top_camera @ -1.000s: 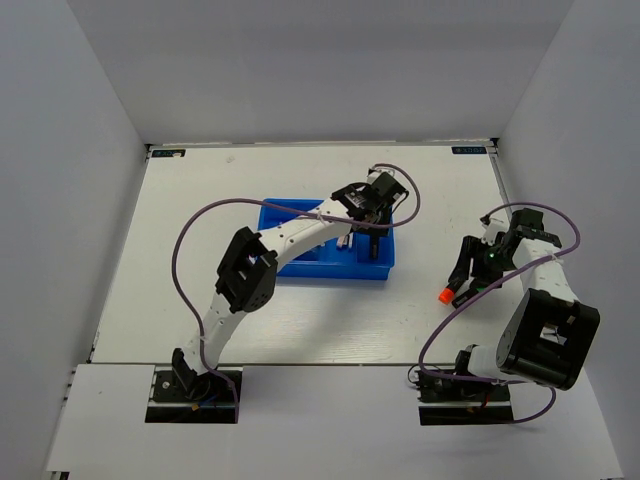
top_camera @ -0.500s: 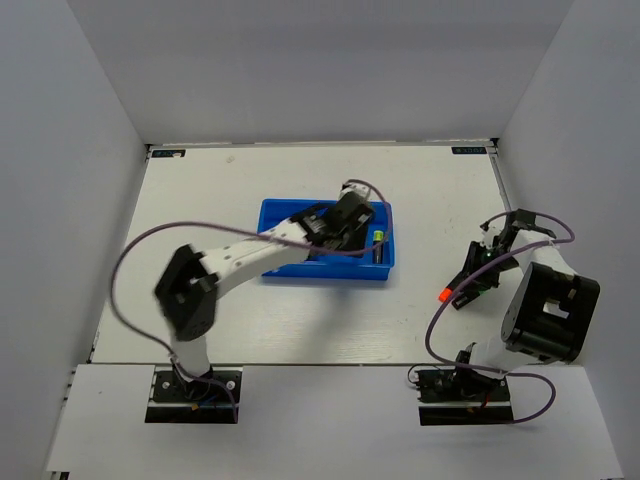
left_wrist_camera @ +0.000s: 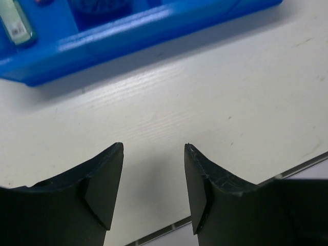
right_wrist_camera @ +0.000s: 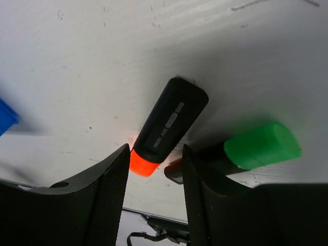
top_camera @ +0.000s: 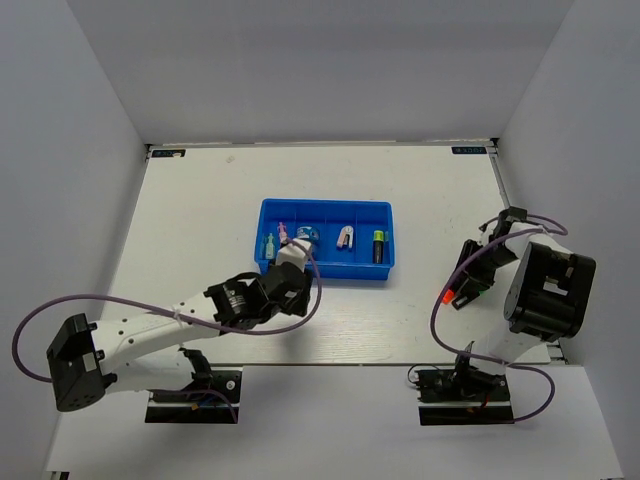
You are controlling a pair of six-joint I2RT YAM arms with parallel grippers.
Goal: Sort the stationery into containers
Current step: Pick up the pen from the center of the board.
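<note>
- A short black highlighter with a green cap (right_wrist_camera: 261,146) lies on the white table (left_wrist_camera: 246,102). Its black barrel is mostly hidden behind one finger of the right gripper (right_wrist_camera: 154,149).
- In the overhead view only a small patch of that marker's green cap can be made out.
- A black highlighter with an orange cap (right_wrist_camera: 169,123) lies just beside it on the table, right of the tray. Its orange end sits between the right gripper's parted fingers, which do not press on it.
- The bright blue ribbed plastic tray (top_camera: 328,272) holds a yellow-capped highlighter (top_camera: 378,245), a white piece (top_camera: 345,237), a blue-white roll (top_camera: 305,235), a pink pen (top_camera: 283,232) and a pale-green pen (top_camera: 268,246).
- The left gripper (left_wrist_camera: 154,148) hangs over bare table at the tray's near wall, fingers apart and empty.
</note>
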